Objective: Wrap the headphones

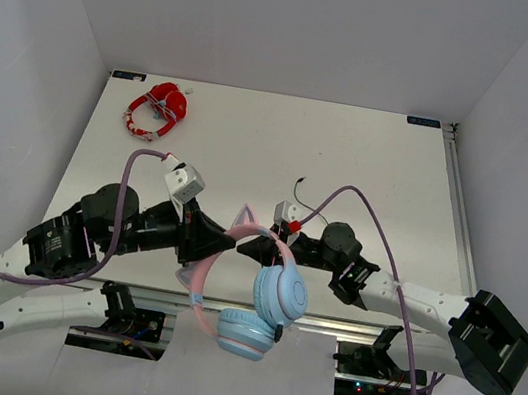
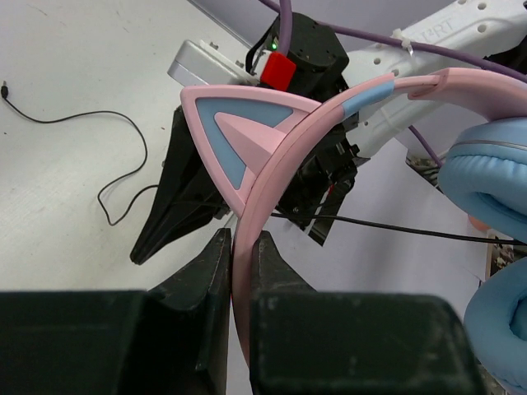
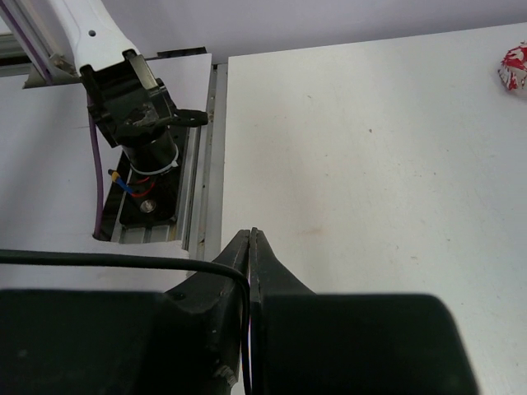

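left gripper (image 2: 239, 247) clamped on pink headband (image 2: 469, 82) of headphones (image 1: 279, 294) | right gripper (image 3: 251, 240) pinched together on black cable (image 3: 99, 259) | ear cups (image 1: 246, 335) hang at near table (image 1: 371, 165) edge

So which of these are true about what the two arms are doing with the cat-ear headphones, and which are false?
1. The left jaws are clamped on the pink headband. True.
2. The right jaws stand wide open over bare table. False: they are shut on the thin black cable.
3. The blue ear cups rest in the middle of the table. False: they are at its near edge, between the two arms.
4. The red-and-white headphones lie near the far left corner of the table, away from both arms. True.
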`<state>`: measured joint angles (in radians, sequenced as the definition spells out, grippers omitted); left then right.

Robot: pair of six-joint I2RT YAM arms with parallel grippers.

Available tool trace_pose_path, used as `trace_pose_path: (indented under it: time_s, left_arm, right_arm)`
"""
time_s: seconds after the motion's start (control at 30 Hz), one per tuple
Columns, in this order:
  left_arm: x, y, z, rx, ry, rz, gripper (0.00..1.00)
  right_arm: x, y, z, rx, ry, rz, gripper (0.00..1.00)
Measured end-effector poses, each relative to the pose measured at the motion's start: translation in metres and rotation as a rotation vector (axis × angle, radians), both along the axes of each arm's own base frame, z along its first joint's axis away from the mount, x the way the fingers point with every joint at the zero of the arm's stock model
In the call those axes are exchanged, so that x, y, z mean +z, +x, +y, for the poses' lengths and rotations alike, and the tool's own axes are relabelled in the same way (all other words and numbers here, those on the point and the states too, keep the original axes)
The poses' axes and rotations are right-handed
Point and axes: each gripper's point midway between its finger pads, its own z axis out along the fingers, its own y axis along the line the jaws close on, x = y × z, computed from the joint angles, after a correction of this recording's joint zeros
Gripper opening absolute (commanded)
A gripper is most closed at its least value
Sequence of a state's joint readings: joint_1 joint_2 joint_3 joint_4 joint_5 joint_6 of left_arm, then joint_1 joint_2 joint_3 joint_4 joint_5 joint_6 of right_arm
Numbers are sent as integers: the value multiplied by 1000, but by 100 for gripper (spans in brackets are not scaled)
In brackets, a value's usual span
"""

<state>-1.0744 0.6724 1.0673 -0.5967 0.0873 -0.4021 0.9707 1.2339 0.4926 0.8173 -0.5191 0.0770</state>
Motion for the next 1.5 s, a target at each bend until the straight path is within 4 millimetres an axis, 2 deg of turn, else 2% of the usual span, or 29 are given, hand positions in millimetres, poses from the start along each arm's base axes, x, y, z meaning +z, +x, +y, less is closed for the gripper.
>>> trace_pose_path:
  time_s: [0.2,0.33,0.43,0.57,0.7,0.77,0.87,1.0,1.13,1.3,1.5]
  left_arm:
    - [-11,-5,-5,-56,39,-3,0]
    - [-35,1,-7,-46,132,5,0]
    - [-65,8,-6,-28,222,14,0]
    - [-120,23,-1,30,405,52,0]
    - [-162,47,3,137,585,79,0]
    - [-175,57,3,179,646,85,0]
    - [-190,66,9,230,730,93,0]
    - [-200,79,24,338,835,101,0]
    - [-199,89,40,456,901,100,0]
    - [-191,100,49,582,930,101,0]
    - [-170,112,50,711,911,107,0]
  right_arm:
    - [12,16,1,-37,0,-15,8]
    - [17,41,-8,-125,-34,-11,8]
    - [19,61,-23,-209,-76,4,8]
    - [26,76,-39,-304,-165,9,8]
    - [38,74,-53,-344,-236,24,8]
    - [35,71,-61,-357,-280,43,8]
    - [21,67,-70,-365,-357,78,8]
    - [7,62,-78,-371,-419,113,8]
    - [2,59,-81,-367,-439,132,8]
    - [8,47,-79,-316,-418,151,8]
    - [21,29,-73,-234,-341,164,8]
